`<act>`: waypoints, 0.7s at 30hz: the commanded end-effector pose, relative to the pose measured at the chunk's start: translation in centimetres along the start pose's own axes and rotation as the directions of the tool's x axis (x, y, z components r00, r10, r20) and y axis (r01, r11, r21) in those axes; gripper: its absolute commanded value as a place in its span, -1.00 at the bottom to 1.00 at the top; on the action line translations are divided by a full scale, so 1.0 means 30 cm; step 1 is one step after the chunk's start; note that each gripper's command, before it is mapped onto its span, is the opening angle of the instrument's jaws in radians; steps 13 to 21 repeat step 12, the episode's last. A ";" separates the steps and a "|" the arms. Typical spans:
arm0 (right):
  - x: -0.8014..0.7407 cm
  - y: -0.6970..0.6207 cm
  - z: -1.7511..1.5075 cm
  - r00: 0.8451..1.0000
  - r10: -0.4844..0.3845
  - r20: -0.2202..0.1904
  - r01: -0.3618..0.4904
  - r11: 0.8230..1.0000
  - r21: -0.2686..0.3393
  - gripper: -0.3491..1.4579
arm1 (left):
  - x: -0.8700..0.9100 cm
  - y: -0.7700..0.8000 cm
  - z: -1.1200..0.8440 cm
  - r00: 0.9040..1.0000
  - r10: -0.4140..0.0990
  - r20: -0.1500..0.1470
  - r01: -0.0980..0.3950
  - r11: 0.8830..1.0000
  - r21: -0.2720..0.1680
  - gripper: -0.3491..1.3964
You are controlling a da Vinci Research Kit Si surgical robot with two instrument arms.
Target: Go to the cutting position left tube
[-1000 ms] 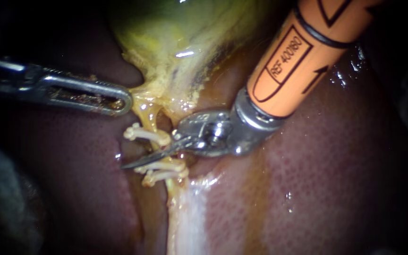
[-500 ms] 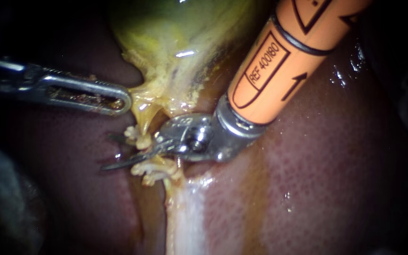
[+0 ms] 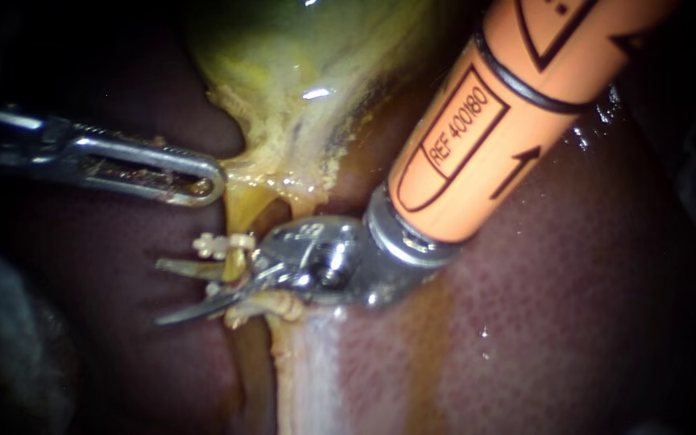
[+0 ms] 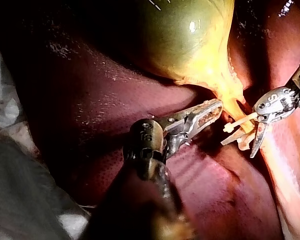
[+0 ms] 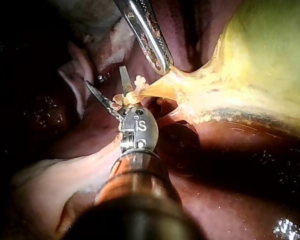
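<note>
- Straddling the left tube (image 3: 236,259) between its clips (image 3: 217,244), your right tool (image 3: 159,292) has its blades spread.
- Your left tool (image 3: 207,179) pinches the gallbladder (image 3: 283,97) neck taut.
- Positioning looks nearly done; next, square the blades clear of both clips.

Surgical practice bench: bare liver (image 3: 565,322), green gallbladder (image 3: 300,48), grey cloth (image 4: 20,200) beside them, left instrument (image 3: 203,184) and right instrument (image 3: 169,290) reaching in.
</note>
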 end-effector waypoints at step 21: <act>-0.0006 0.0008 -0.001 1.000 0.001 -0.002 -0.001 1.000 -0.005 0.80 | 0.0000 0.0000 0.0000 1.000 0.000 0.000 0.000 1.000 0.000 -1.00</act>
